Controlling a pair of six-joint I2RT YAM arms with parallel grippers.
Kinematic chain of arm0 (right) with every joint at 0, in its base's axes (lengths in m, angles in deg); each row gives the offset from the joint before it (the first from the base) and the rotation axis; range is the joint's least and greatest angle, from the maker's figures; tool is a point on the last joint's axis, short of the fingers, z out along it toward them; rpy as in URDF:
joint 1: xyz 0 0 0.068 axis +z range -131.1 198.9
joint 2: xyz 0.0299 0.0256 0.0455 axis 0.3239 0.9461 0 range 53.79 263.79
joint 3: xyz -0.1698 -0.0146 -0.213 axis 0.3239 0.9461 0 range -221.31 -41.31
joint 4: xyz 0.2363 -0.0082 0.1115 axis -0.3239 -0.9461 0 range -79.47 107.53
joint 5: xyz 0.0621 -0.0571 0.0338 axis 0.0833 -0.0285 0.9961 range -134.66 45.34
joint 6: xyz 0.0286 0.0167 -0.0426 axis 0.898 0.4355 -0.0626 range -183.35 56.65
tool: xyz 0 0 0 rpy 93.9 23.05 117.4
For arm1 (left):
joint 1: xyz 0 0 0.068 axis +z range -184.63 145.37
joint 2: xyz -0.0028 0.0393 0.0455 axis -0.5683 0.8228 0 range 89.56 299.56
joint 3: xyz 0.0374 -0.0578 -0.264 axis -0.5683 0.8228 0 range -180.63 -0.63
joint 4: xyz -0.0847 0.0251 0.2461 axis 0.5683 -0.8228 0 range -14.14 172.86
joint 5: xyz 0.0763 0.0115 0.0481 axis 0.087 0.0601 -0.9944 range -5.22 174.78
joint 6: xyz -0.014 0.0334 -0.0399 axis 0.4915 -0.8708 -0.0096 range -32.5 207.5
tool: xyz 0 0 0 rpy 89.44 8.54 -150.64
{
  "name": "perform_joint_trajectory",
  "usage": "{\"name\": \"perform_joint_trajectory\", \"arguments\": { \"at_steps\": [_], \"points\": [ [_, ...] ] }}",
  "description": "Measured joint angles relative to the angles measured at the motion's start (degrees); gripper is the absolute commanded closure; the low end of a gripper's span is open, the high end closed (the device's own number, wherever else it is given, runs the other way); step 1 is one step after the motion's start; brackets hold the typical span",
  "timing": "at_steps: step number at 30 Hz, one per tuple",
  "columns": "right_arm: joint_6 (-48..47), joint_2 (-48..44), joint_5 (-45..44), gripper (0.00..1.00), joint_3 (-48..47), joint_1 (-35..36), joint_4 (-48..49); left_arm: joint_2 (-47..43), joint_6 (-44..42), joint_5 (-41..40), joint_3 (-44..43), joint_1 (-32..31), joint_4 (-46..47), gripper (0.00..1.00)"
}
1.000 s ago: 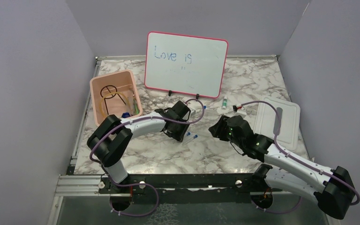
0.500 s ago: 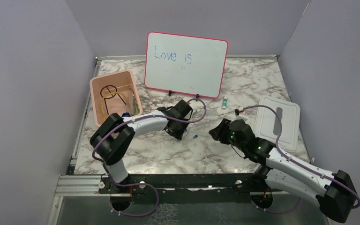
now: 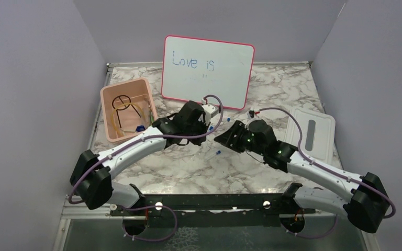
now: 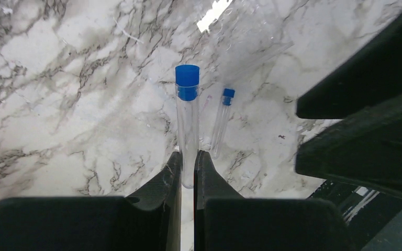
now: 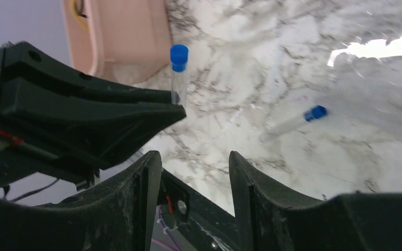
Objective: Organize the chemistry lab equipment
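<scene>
My left gripper point(image 4: 187, 162) is shut on the lower end of a clear blue-capped tube point(image 4: 187, 117) and holds it above the marble table. A second blue-capped tube point(image 4: 221, 121) lies on the table just right of it, and shows in the top view as a tube point(image 3: 214, 155) below both grippers. In the top view my left gripper point(image 3: 198, 137) hangs at mid-table. My right gripper point(image 3: 223, 140) is close on its right, open and empty. From the right wrist, the open gripper point(image 5: 194, 162) faces the held tube point(image 5: 178, 70) and the lying tube point(image 5: 293, 122).
A pink bin point(image 3: 110, 112) at the left holds a black wire ring tripod point(image 3: 120, 100) and a tan tube point(image 3: 132, 111). The pink-framed whiteboard point(image 3: 208, 72) stands at the back. A white lid point(image 3: 319, 144) lies at the right.
My left gripper shut on one of the two tubes and lifted it off the table toward the back. My right gripper moved left toward it and opened wider.
</scene>
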Motion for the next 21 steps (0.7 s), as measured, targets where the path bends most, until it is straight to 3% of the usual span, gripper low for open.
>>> {"name": "perform_joint_trajectory", "arguments": {
  "at_steps": [9,14,21],
  "points": [
    [-0.11,4.63,1.7,0.45,-9.07,0.0,3.39,-12.02,-3.08,4.15,3.04,-0.02,5.05,1.0],
    [-0.72,7.45,1.62,0.54,-12.59,0.0,2.95,-13.79,-4.22,5.6,5.07,-0.02,6.36,1.0],
    [-2.03,8.02,0.17,0.56,-13.64,0.0,0.59,-14.36,-5.27,5.6,6.78,0.0,6.99,1.0]
  ]
}}
